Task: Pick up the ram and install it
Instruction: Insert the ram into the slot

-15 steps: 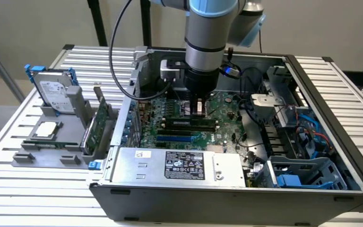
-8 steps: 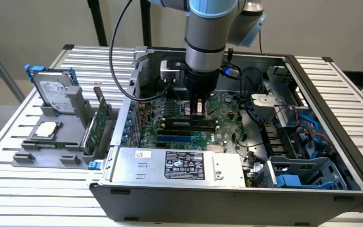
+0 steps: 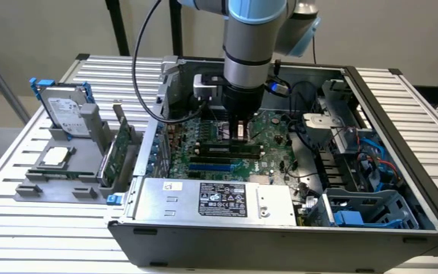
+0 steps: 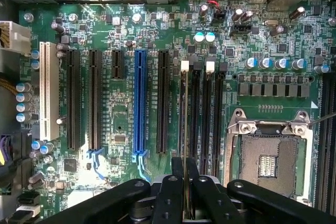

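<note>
Tool [image 4: 185, 182] clamped on the ram [image 4: 184, 124], edge-on between its fingers, over a motherboard slot [image 4: 195, 114]

Open PC case [image 3: 401, 225] lies on slatted table [image 3: 36, 234]. Green motherboard [image 4: 126, 30] inside, blue slot [image 4: 139, 103] between black slots, white slot [image 4: 48, 90] off to one side, empty CPU socket [image 4: 268, 161]. Silver power supply [image 3: 211, 200] at case's near edge. Outside, exterior view's left: hard drive [image 3: 67, 111] upright in grey holder [image 3: 48, 188], green expansion card [image 3: 116, 151] beside it.
</note>
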`<state>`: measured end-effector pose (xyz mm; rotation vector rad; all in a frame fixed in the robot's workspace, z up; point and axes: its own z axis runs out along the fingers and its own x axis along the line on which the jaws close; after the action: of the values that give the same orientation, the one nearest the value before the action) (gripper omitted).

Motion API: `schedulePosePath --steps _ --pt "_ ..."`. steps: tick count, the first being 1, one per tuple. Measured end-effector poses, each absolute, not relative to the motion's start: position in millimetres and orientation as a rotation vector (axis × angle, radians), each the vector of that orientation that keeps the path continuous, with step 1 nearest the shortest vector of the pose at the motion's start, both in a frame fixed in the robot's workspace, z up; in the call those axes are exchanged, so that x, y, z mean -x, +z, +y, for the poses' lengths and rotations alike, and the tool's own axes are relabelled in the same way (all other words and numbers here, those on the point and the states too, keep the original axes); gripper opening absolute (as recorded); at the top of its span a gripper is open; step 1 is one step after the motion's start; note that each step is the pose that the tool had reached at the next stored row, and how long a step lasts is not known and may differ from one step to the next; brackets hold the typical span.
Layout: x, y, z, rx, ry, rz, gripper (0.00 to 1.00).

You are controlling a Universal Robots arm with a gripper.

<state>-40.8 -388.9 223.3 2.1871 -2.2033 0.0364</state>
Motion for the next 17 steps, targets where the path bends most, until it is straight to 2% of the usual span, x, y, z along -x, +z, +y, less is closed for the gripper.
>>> schedulePosePath --steps 2,3,16,17 --pt "41 223 -389 -2.187 0.036 -2.203 0.0" --pt "41 223 -389 -2.187 0.037 -2.203 1.0" --pt "41 242 -389 -2.191 0.029 -2.207 1.0" --pt "41 242 -389 -2.191 0.028 -2.207 0.0"
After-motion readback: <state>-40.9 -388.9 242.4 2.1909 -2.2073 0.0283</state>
